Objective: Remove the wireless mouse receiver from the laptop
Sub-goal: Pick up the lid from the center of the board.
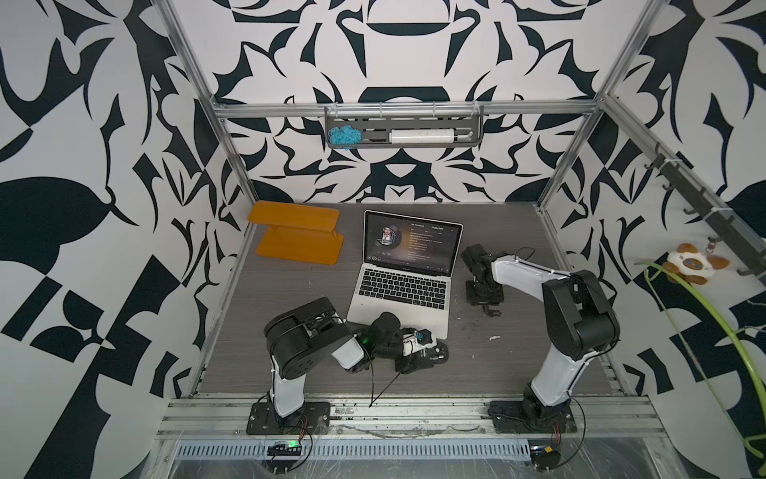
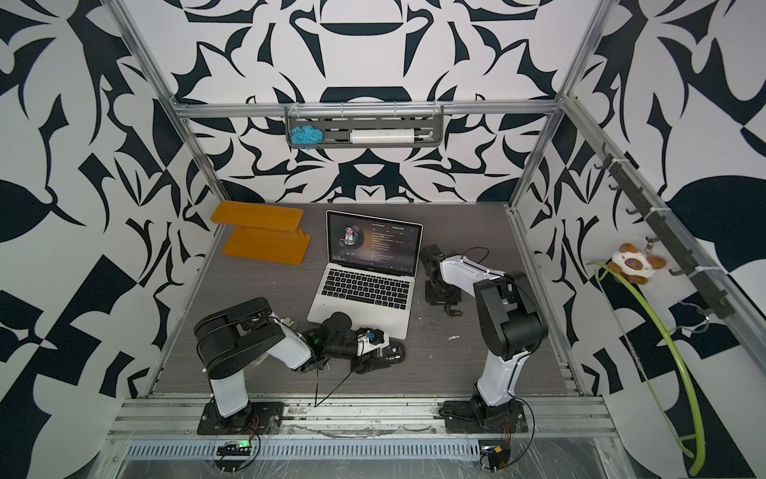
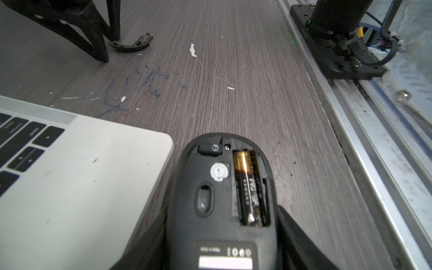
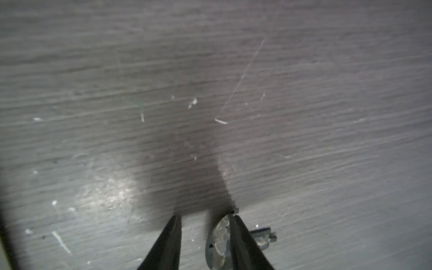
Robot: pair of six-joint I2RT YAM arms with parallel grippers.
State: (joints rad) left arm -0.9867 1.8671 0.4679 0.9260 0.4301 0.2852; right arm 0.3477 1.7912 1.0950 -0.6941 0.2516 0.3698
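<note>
The wireless mouse receiver looks to be the tiny dark block seated in a recess of the upturned mouse, next to its battery, apart from the laptop. L hand is clamped on the mouse's sides, just off the laptop's front corner. R hand points down near the surface, fingers apart w/ a gap, a small curved dark piece against one finger.
</note>
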